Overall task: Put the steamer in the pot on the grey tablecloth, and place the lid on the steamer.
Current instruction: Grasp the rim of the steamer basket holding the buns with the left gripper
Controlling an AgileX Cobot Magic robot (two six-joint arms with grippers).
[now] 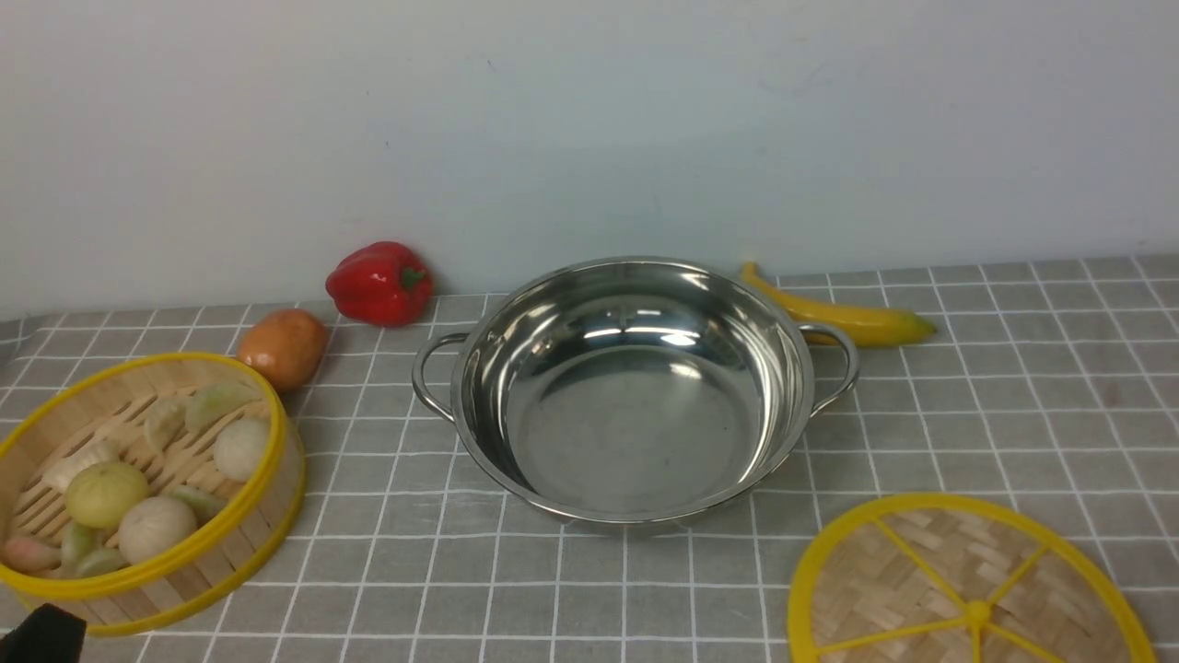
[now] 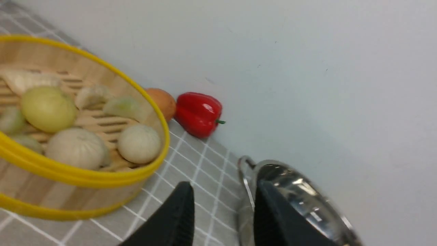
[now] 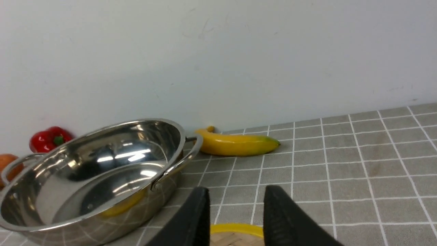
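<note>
The steamer (image 1: 262, 502), a bamboo basket with yellow rims and pale buns inside, sits on the grey tablecloth (image 1: 1013, 396) at the front left. The empty steel pot (image 1: 636, 414) stands in the middle. The woven lid (image 1: 930, 580) lies flat at the front right. My left gripper (image 2: 223, 193) is open and empty, well above the table in front of the steamer (image 2: 68, 194); only a black bit of it (image 1: 41, 637) shows in the front view. My right gripper (image 3: 235, 196) is open and empty well above the table, out of the front view.
A red pepper (image 1: 379, 283) and a brown round fruit (image 1: 284, 348) lie behind the steamer near the wall. A yellow banana (image 1: 847, 318) lies behind the pot's right handle. The wall closes the back of the table.
</note>
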